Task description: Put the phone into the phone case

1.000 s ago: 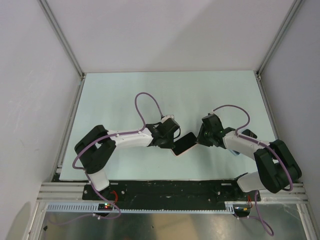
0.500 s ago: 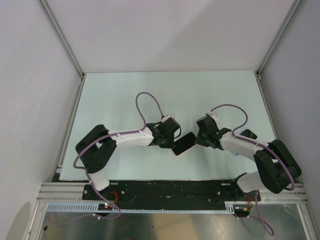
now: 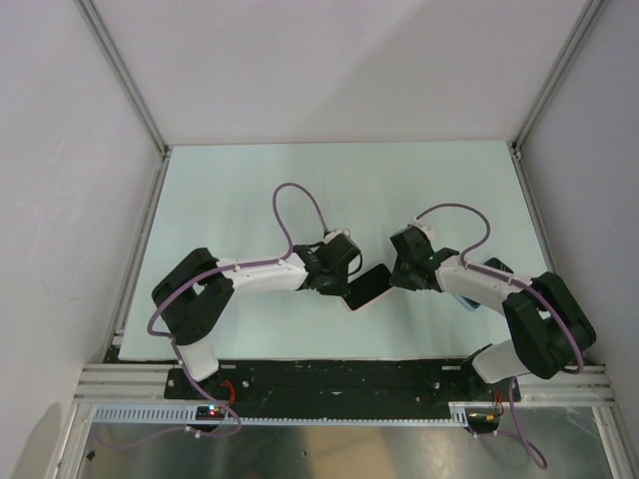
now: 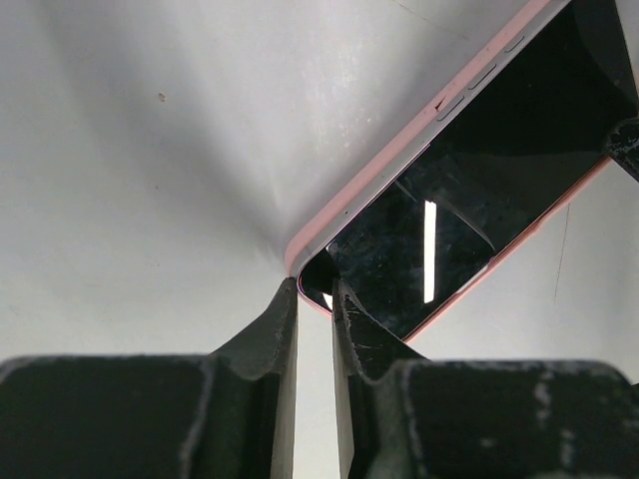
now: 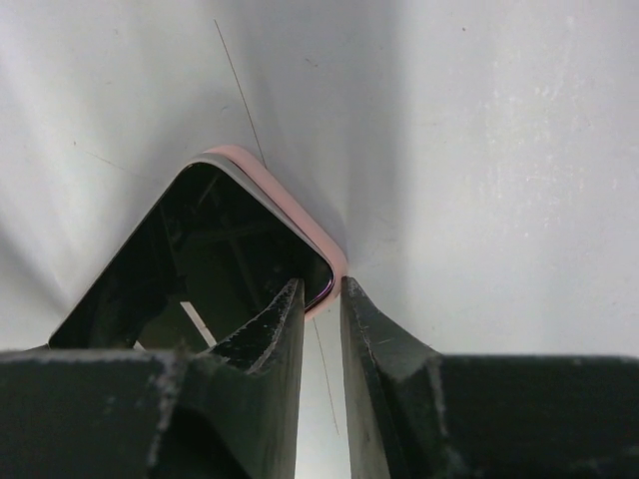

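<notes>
Phone [image 3: 367, 287] flat on table [image 3: 250, 190], between grippers: left gripper [image 3: 342, 291] at its near-left corner, right gripper [image 3: 395, 275] at far-right corner.

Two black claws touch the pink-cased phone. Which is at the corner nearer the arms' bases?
The left gripper, at the nearer corner of the pink-cased black phone; the right gripper has the farther one.

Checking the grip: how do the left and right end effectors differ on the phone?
The left end effector pinches the near-left corner of the phone in the top view; the right end effector pinches the far-right corner. From the left wrist the phone runs up and right, from the right wrist down and left. Both are almost closed on a pink-edged corner.
</notes>
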### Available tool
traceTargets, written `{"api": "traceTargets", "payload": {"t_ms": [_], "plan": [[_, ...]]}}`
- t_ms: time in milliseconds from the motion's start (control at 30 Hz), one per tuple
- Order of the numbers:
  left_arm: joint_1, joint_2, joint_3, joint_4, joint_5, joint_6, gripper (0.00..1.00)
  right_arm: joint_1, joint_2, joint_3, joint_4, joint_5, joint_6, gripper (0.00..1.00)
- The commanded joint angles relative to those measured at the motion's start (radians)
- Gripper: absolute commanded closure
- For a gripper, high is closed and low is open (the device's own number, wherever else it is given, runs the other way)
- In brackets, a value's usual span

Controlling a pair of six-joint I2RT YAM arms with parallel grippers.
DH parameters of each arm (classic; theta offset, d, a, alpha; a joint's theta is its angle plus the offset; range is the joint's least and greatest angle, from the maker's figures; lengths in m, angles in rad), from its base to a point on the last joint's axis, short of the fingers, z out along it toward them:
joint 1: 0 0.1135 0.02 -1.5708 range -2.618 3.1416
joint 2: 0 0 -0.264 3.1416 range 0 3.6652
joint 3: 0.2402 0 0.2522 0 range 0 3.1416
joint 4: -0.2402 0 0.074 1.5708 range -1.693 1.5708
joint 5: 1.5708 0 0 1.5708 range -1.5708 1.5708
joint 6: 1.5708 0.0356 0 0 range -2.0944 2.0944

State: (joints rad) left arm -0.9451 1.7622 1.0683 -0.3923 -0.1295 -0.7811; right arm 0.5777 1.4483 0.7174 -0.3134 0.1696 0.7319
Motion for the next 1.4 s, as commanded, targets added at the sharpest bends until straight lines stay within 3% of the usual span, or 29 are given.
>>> {"api": "traceTargets", "payload": {"t_ms": [0, 567, 867, 1133, 1367], "plan": [[-0.022, 0.125, -0.018, 0.082, 0.100, 0.010, 1.00, 0.011, 0.124, 0.033, 0.141, -0.095, -0.002, 0.78], [-0.091, 0.237, -0.079, 0.130, 0.101, -0.078, 1.00, 0.021, 0.223, 0.090, 0.184, -0.121, -0.019, 0.79], [-0.073, 0.074, -0.090, 0.103, 0.054, -0.039, 1.00, 0.002, 0.203, 0.106, 0.146, -0.099, -0.028, 0.76], [-0.064, -0.019, -0.030, 0.064, 0.057, -0.003, 0.91, -0.048, 0.104, 0.106, 0.104, -0.093, -0.047, 0.63], [-0.045, -0.083, 0.021, 0.029, 0.056, 0.022, 0.83, -0.071, 0.008, 0.117, 0.054, -0.101, -0.060, 0.61]]}}
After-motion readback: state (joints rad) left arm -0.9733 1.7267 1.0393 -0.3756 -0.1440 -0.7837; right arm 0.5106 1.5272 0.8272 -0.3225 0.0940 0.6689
